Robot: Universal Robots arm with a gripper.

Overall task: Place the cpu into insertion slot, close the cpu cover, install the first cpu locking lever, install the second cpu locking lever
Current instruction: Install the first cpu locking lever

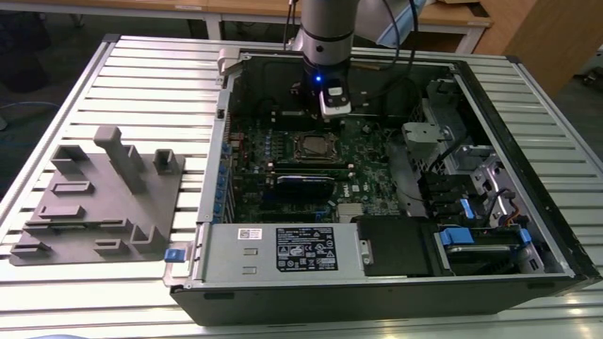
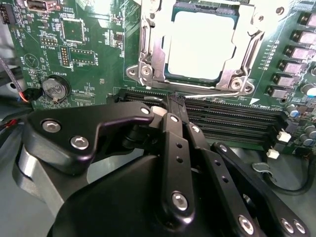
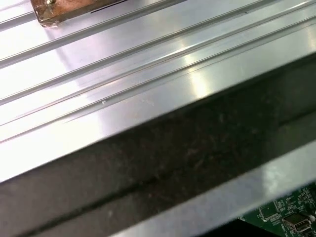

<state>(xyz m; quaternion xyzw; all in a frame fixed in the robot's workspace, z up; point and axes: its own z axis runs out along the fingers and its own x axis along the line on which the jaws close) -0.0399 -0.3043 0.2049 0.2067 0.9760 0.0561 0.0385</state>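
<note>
Your claw point(image 2: 177, 98) was clenched, tips at the thin lever point(image 2: 212, 93) lying crosswise between it and the chip point(image 2: 200, 44).

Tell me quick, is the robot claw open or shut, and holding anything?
Gripper: shut, tips at the end of the thin locking lever beside the cpu cover; whether it pinches the lever cannot be told.

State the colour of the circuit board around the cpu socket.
Green; the circuit board shows best in the second wrist view.
</note>
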